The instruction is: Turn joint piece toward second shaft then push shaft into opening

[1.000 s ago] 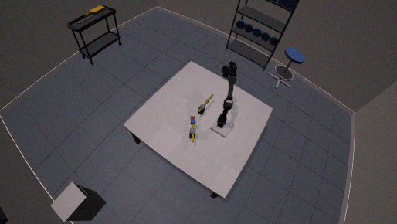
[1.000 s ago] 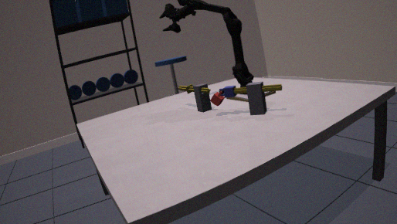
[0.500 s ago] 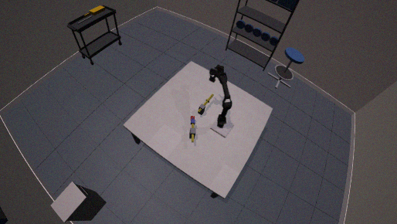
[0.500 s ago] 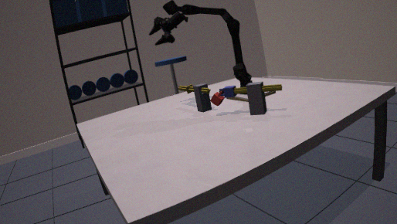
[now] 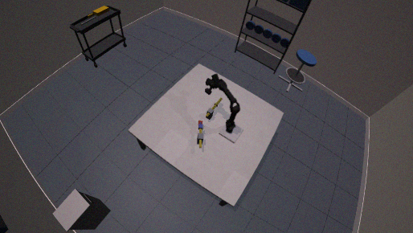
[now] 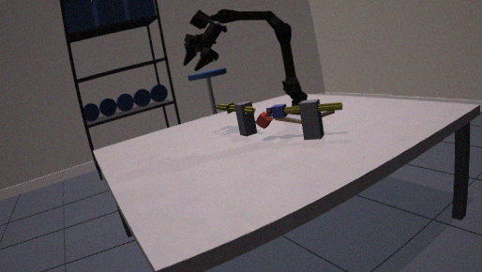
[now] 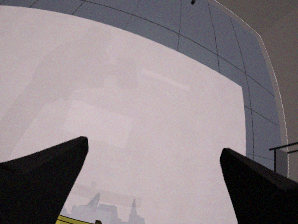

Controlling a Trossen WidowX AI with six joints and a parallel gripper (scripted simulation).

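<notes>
The red joint piece (image 5: 200,121) (image 6: 263,120) hangs tilted downward from the blue part (image 5: 200,126) (image 6: 278,111) on the end of the first yellow shaft (image 5: 200,144) (image 6: 332,106). That shaft runs through a grey block (image 5: 200,138) (image 6: 311,124). The second yellow shaft (image 5: 218,100) (image 6: 226,107) (image 7: 75,219) sits at an angle in the other grey block (image 5: 210,114) (image 6: 247,123). Its near end is apart from the red piece. Which way the opening faces is too small to tell. My gripper (image 5: 207,87) (image 6: 191,66) (image 7: 156,151) is open and empty, high above the table beyond the second shaft's far end.
The white table (image 5: 169,136) (image 6: 211,188) (image 7: 165,115) carries both blocks and the arm's base plate (image 5: 231,136). A shelf rack (image 5: 265,20) (image 6: 122,72), a blue stool (image 5: 306,58) (image 6: 207,74) and a cart (image 5: 96,20) stand on the floor beyond it.
</notes>
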